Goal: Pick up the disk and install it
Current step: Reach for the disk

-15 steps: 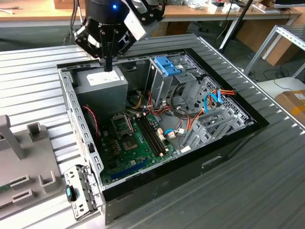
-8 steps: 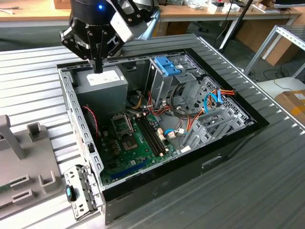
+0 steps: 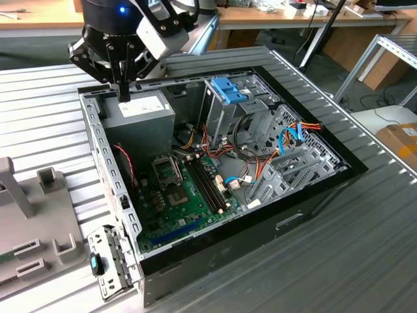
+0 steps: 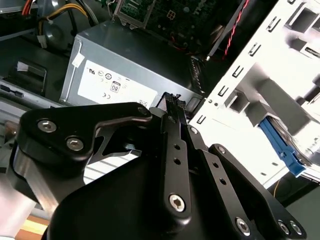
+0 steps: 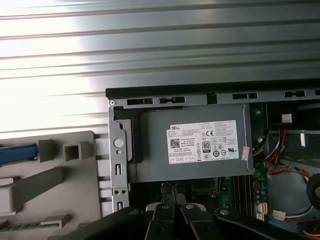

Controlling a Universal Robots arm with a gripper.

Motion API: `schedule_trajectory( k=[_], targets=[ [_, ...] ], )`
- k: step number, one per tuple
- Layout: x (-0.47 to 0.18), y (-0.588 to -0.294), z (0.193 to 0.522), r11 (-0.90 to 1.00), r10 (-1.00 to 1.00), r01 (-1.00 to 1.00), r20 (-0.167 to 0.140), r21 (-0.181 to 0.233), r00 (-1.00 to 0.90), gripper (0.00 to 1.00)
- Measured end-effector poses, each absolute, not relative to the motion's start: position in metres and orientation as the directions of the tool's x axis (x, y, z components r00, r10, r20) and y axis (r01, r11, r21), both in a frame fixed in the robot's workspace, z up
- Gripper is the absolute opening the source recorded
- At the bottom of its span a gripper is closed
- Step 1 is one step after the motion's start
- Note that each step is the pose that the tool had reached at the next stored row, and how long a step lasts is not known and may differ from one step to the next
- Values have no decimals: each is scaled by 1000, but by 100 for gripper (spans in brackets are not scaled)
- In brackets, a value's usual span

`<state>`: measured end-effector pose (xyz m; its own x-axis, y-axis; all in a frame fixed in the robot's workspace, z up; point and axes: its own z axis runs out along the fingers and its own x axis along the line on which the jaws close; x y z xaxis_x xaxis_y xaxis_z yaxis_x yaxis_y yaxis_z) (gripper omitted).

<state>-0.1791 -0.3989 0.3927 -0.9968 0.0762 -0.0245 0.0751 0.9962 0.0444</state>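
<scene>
My gripper (image 3: pixel 124 96) hangs over the open computer case (image 3: pixel 313 189), just above the grey power-supply box (image 3: pixel 140 116) at the case's far corner. Its black fingers are pressed together, shut, with nothing between them, as both wrist views show (image 4: pixel 172 101) (image 5: pixel 173 192). The box's white sticker (image 5: pixel 202 141) lies right below the fingertips. The disk's body is only partly in view. A light-blue plastic strip (image 5: pixel 17 153) (image 4: pixel 281 146) lies on the grey fixture (image 3: pixel 32 215) outside the case, cut off at the picture's edge. That strip belongs to the disk.
Inside the case are a green motherboard (image 3: pixel 189 192), bundles of coloured cables (image 3: pixel 260 163), and a silver cage with a blue latch (image 3: pixel 228 91). The case stands on a ribbed metal table (image 3: pixel 365 248). Desks and a cardboard box (image 3: pixel 401 140) stand behind.
</scene>
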Motion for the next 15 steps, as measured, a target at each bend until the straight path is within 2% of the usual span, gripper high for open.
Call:
schedule_trajectory(
  k=[15],
  targets=[
    [-193,-399,393,996,76,75,-24,44,-997,11]
  ],
)
